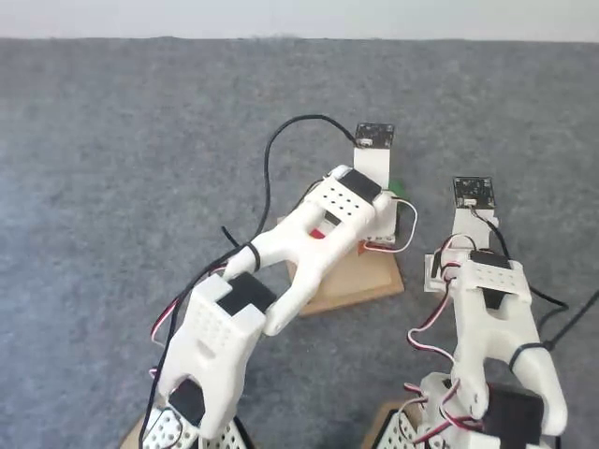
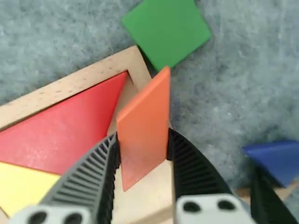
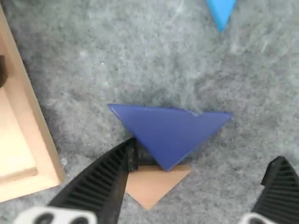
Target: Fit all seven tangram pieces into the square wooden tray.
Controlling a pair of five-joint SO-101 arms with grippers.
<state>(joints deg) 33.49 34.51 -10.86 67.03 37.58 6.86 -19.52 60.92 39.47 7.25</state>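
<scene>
The left pincer [image 2: 141, 142] clamps the orange wooden piece [image 2: 145, 107], tilted, over a corner of the square wooden tray [image 2: 70, 86], beside the red triangle [image 2: 60, 126]. It is best levelled and aligned before release. The right pincer [image 3: 205, 156] gapes over the blue triangle [image 3: 170, 128].

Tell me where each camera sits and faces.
High view: fixed overhead, looking down at the wooden tray; left arm and right arm show.
Left wrist view: faces down at the tray's corner; left gripper clamps the orange piece.
Right wrist view: faces down at carpet; open right gripper over the blue triangle.
Shared: both wrist views show that triangle and tray.
</scene>
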